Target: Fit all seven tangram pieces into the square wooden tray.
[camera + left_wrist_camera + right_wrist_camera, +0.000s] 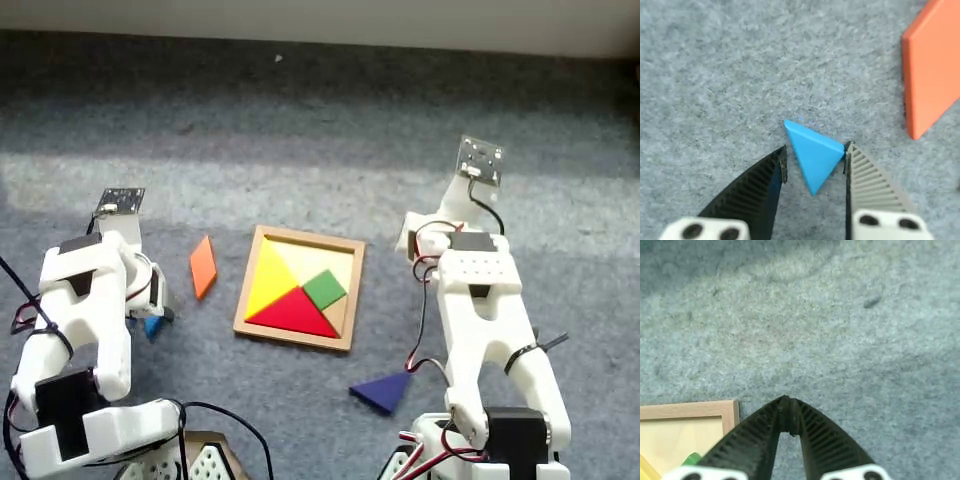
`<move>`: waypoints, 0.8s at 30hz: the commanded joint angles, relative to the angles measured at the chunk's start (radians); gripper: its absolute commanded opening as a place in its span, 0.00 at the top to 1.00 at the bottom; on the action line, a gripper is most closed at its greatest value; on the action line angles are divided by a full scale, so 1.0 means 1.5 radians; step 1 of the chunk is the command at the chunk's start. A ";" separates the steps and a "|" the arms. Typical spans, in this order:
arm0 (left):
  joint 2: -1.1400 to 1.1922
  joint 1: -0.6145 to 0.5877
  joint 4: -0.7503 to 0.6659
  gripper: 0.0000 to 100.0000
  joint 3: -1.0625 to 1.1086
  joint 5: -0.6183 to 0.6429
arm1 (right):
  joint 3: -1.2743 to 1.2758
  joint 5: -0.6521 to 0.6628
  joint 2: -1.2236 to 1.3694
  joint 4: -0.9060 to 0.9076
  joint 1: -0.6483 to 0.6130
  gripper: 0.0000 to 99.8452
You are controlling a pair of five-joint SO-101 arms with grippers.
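Left gripper (815, 149) up close: jaws part-open, straddling small blue triangle (812, 162) on grey carpet (300, 130), pale finger touching one corner, dark finger just beside the opp. edge, no clear grip. Right gripper (789, 414) is pinched fully closed w/ nothing in it, low over carpet just beside a corner of the wooden tray (310, 238). Tray sits between the 2 arms, holding 3 pcs: yellow triangle (268, 280), red triangle (295, 312), green square (324, 289), rest of it bare wood. Outside: orange parallelogram (203, 266) between left arm and tray, dark blue triangle (384, 390) on carpet near right arm's base.
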 commanded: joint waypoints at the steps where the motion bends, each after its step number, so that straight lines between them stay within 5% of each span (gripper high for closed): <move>1: 0.002 -0.004 -0.007 0.81 -0.023 -0.001 | -0.004 0.000 -0.031 -0.012 0.008 0.99; 11: 0.001 -0.001 -0.007 0.86 -0.025 -0.002 | -0.004 0.000 -0.031 -0.012 0.008 0.99; 24: -0.087 0.108 0.020 0.86 -0.024 0.033 | -0.006 0.000 -0.031 -0.012 0.008 0.99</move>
